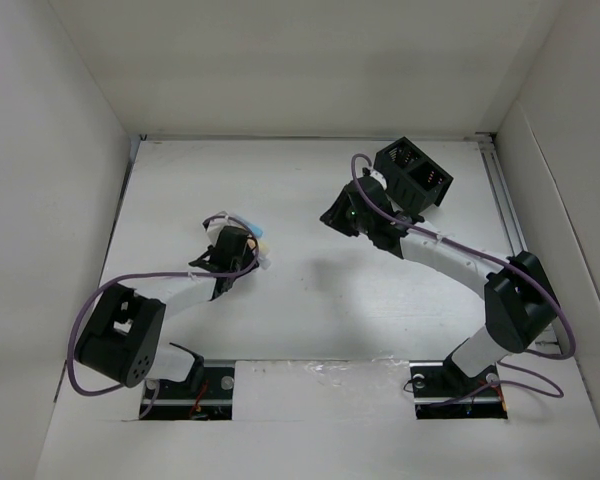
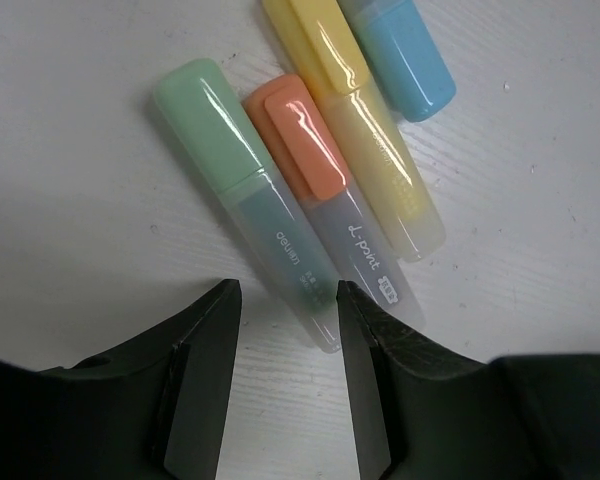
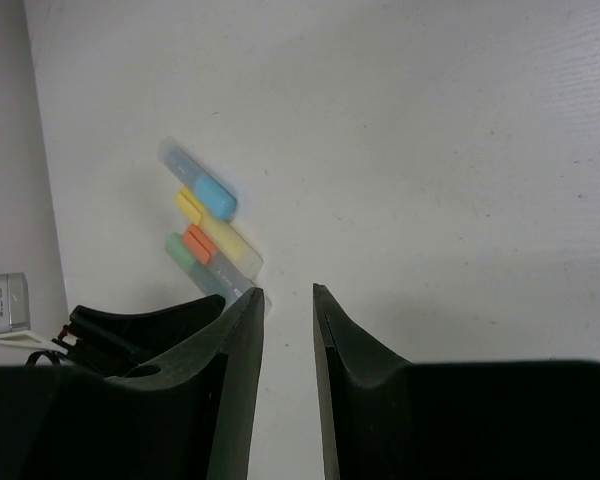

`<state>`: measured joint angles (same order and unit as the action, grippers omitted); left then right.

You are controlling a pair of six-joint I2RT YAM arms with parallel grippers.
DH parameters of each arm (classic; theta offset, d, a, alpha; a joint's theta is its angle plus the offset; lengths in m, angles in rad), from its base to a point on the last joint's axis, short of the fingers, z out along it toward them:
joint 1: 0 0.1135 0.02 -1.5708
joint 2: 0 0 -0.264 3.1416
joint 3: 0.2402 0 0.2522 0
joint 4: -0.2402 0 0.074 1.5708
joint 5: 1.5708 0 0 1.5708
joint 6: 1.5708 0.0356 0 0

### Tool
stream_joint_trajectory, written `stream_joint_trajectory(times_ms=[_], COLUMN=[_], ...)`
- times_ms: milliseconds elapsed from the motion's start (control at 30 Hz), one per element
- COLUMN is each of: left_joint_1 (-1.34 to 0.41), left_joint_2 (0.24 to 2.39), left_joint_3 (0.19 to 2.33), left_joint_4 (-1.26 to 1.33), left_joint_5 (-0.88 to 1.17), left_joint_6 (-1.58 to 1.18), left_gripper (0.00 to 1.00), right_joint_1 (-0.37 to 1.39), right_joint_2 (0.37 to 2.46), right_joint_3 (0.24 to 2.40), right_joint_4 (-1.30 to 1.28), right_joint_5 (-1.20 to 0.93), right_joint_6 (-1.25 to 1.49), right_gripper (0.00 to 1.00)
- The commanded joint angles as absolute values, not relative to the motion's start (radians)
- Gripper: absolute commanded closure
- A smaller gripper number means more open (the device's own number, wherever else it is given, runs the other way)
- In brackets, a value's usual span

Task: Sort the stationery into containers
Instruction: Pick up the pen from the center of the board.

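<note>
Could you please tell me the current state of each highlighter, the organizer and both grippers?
green highlighter: capped, lying flat, not gripped.
orange highlighter: capped, lying flat beside the green one.
yellow highlighter: capped, lying flat.
blue highlighter: capped, lying flat.
mesh organizer: contents too small to tell.
left gripper: open, straddling the green highlighter's clear end.
right gripper: open, empty.

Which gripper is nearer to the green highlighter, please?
Left. The left gripper hovers at the clear end of the green highlighter, fingers open. The right gripper is far off, beside the black organizer.
</note>
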<state>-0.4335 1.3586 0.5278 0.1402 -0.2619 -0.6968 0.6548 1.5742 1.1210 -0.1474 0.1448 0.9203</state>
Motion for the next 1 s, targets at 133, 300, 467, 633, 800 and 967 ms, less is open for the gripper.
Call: stream_joint_trajectory(times_ms=[133, 300, 467, 633, 800, 967], left_joint_1=[-0.439, -0.459, -0.479, -0.479, -0.479, -0.479], left_joint_2=[1.382, 1.413, 1.408, 1.416, 1.405, 1.329], left_joint_3=[0.58, 0.6, 0.6, 0.6, 0.603, 0.589], left_joint_4=[0.092, 0.072, 0.081, 0.072, 0.057, 0.0], left_joint_5=[-0.264, -0.273, -0.307, -0.307, -0.307, -0.296], left_joint_6=[-0.669, -0.669, -0.678, -0.678, -0.678, -0.678], left_gripper=[0.61, 0.6, 0.6, 0.63, 0.83, 1.0], right_joint_1=[0.65, 0.65, 0.65, 0.65, 0.641, 0.641], right_joint_2=[1.583, 1.583, 1.592, 1.603, 1.603, 1.601], right_joint_3=[1.134, 1.134, 1.134, 1.143, 1.143, 1.143], right_joint_4=[-0.103, -0.103, -0.103, -0.103, -0.103, -0.103], right_joint_5=[0.12, 0.11, 0.1, 0.1, 0.1, 0.072], right_joint_6=[0.91, 0.91, 0.91, 0.91, 0.91, 0.901], right_gripper=[0.68, 0.68, 0.68, 0.68, 0.68, 0.68])
